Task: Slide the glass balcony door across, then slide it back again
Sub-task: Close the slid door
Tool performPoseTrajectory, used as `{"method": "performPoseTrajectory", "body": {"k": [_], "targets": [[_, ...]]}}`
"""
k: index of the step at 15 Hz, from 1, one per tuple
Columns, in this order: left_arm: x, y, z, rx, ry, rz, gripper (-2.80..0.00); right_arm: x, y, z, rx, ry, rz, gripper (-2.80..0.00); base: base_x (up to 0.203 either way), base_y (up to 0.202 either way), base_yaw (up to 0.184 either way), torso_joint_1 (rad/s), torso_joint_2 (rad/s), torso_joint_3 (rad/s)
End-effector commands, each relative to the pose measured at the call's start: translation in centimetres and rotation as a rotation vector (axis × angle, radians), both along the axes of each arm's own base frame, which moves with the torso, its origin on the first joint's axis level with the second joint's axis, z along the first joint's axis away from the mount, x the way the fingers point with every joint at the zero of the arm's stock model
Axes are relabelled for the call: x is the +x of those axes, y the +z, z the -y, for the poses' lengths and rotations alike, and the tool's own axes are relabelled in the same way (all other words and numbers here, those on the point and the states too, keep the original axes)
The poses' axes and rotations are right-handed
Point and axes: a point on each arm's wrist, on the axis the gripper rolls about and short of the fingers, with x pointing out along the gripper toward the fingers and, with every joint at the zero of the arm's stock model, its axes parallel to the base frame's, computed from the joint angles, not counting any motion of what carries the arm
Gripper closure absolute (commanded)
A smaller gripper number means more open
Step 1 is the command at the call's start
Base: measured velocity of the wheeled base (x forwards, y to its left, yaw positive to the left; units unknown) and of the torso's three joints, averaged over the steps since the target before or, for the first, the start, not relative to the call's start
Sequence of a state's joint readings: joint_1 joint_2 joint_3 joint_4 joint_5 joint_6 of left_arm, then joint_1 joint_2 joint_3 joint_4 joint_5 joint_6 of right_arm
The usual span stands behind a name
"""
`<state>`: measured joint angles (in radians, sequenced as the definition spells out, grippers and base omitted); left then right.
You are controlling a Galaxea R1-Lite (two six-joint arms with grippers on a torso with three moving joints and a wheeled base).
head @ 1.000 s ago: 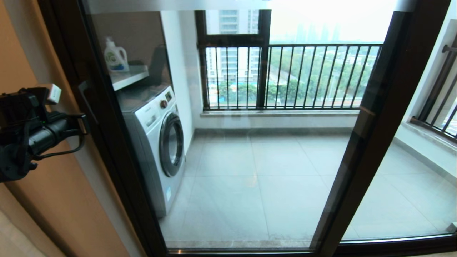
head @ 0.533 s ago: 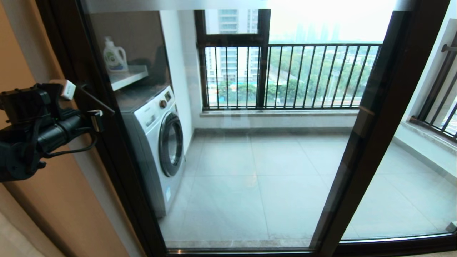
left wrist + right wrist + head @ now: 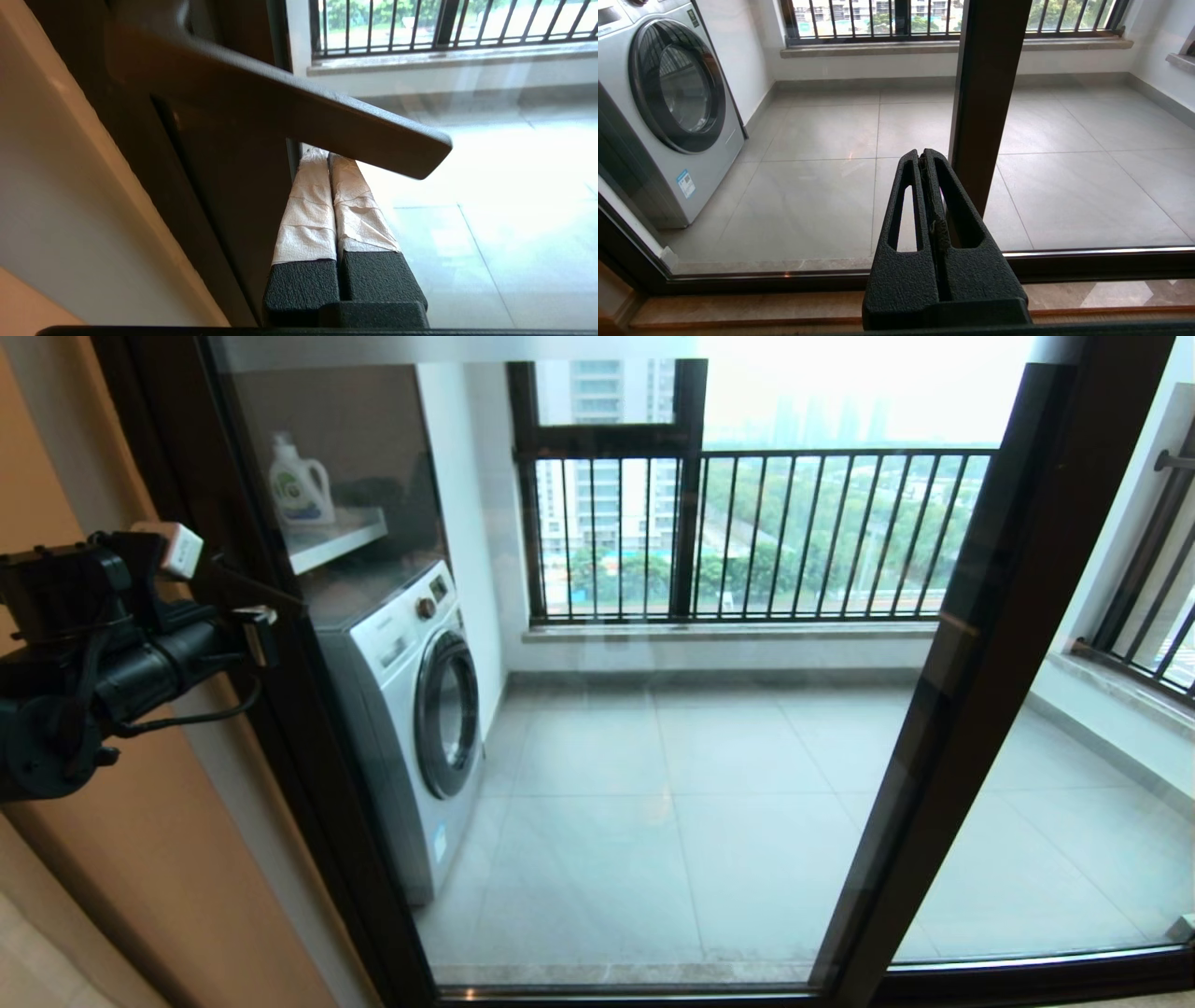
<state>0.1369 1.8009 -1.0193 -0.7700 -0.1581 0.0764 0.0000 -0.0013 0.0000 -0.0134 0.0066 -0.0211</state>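
Observation:
The glass balcony door fills the head view, with dark stiles on its left and right. Its dark bar handle slants out from the left stile. My left gripper is shut with nothing held. In the left wrist view its white-taped fingers reach up under the handle, with the tips against the glass edge of the stile. My right gripper is shut and empty. It hangs low before the door's right stile and is out of the head view.
Behind the glass stand a washing machine, a shelf with a detergent bottle and the barred outer window. A beige wall lies left of the door. A second glass panel is at the right, and the floor track runs below.
My left gripper has moved right from beside the wall to the door's left stile and under the handle. The handle now slants out instead of lying along the stile. The door has not shifted.

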Motion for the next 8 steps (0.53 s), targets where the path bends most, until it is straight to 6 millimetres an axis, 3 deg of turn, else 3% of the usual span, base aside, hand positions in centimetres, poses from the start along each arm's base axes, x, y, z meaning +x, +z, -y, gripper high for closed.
{"method": "performPoseTrajectory", "body": {"k": [1,8], "targets": [[-0.36,1.28,0.19,0.006,-0.004,0.038,0.00,0.04,-0.12,0.00,0.000,0.001,-0.005,0.00,0.000,0.000,0.000,0.000,0.00,0.000],[-0.76,1.75,0.59,0.003,-0.014,0.029,0.00,0.04,-0.12,0.00,0.000,0.000,-0.005,0.00,0.000,0.000,0.000,0.000,0.00,0.000]]}}
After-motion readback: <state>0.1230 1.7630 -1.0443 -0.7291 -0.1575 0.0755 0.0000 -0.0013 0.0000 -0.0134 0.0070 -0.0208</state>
